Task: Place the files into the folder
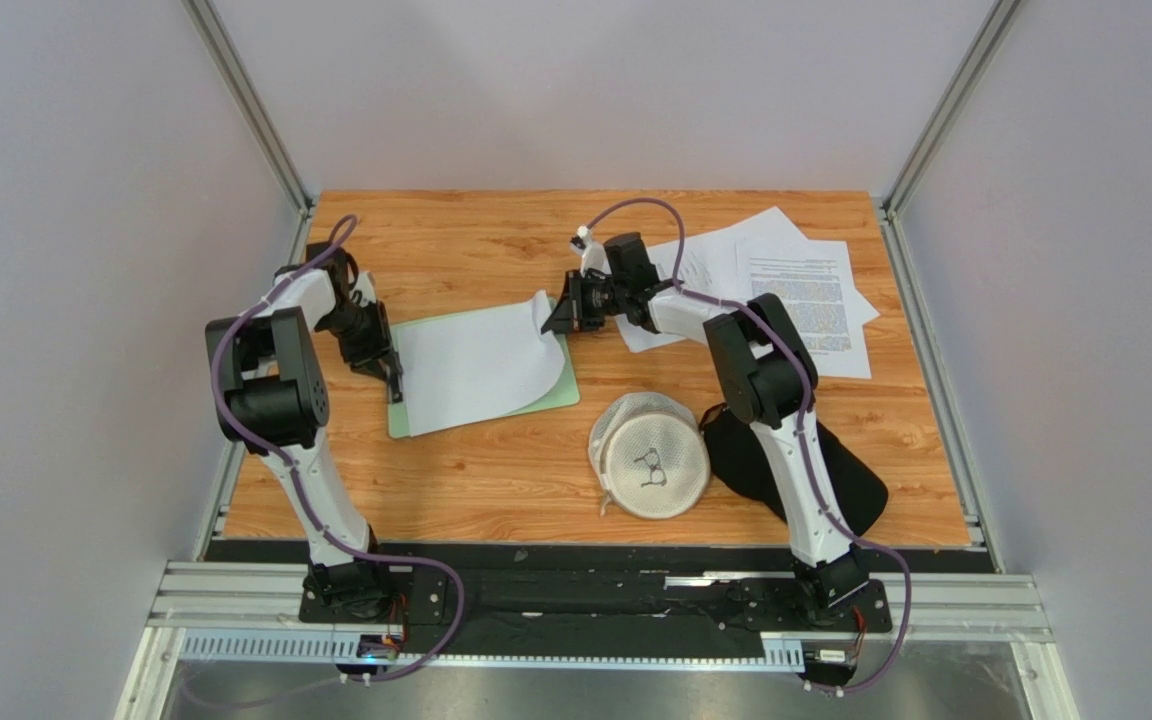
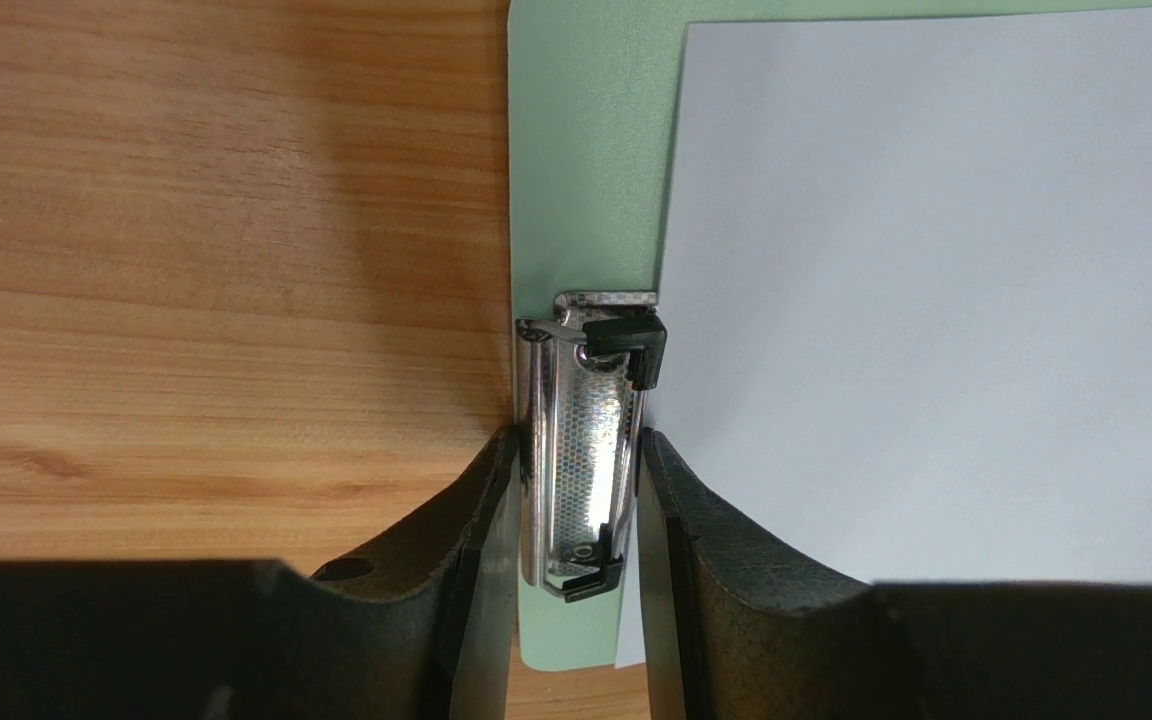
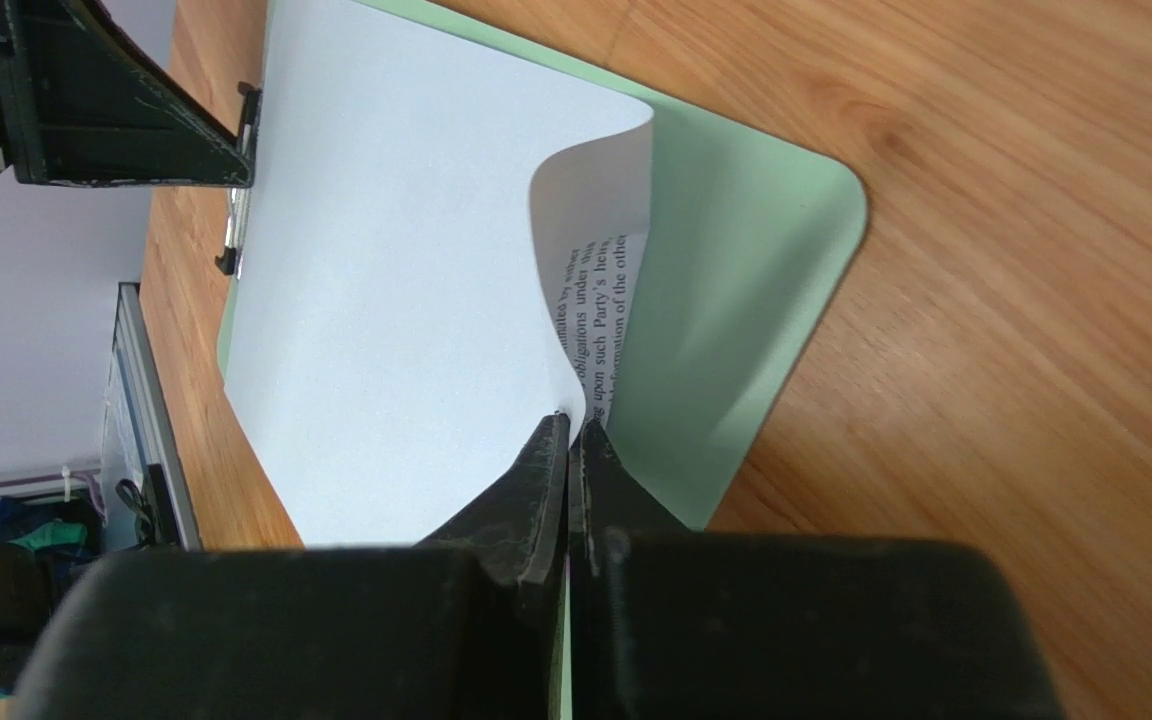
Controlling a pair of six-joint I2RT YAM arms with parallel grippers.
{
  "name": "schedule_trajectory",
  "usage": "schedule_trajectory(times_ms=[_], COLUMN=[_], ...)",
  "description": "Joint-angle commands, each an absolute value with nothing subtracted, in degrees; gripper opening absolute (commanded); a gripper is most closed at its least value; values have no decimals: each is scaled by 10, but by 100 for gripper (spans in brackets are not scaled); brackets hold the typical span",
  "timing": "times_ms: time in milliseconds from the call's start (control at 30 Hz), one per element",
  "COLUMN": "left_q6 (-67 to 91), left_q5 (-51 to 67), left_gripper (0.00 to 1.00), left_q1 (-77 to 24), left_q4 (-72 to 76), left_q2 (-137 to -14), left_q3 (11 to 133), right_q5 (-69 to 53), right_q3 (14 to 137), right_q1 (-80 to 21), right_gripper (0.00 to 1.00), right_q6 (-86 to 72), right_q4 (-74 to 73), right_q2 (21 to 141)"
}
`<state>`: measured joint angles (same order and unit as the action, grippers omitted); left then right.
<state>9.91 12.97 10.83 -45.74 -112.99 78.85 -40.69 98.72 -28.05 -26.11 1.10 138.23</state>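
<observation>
The light-green folder (image 1: pixel 555 399) lies flat left of the table's centre, its metal clip (image 2: pixel 585 420) on the left short edge. One white file sheet (image 1: pixel 474 363) lies on it, blank side up. My left gripper (image 2: pixel 575 443) straddles the clip, with both fingers touching its sides. My right gripper (image 3: pixel 570 428) is shut on the sheet's right edge (image 3: pixel 597 270) and lifts it into a curl, so the printed underside shows above the folder (image 3: pixel 755 255). More printed files (image 1: pixel 796 285) lie at the back right.
A white cap-like round object (image 1: pixel 650 455) and a black cloth (image 1: pixel 823 477) lie at the front right beside the right arm. Metal frame posts stand at the table's back corners. The left gripper (image 3: pixel 86 105) shows at the top left of the right wrist view.
</observation>
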Motion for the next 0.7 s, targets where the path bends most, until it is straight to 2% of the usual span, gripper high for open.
schedule_trajectory(times_ms=[0,333,667], left_q6=[112,117,128], left_q5=[156,163,187], left_gripper=[0,0,0], left_q1=[104,104,104], left_q4=[-417,-417,-417], left_q2=[-1104,-1103,-1103], left_q3=[773,773,778], right_q5=[-388,-435,-414], right_q3=[970,954,935], right_q1=[-266,-270,-278], right_gripper=[0,0,0], right_q6=[-256,-259,-306], right_q4=[7,50,90], right_q2=[1369,1363,1367])
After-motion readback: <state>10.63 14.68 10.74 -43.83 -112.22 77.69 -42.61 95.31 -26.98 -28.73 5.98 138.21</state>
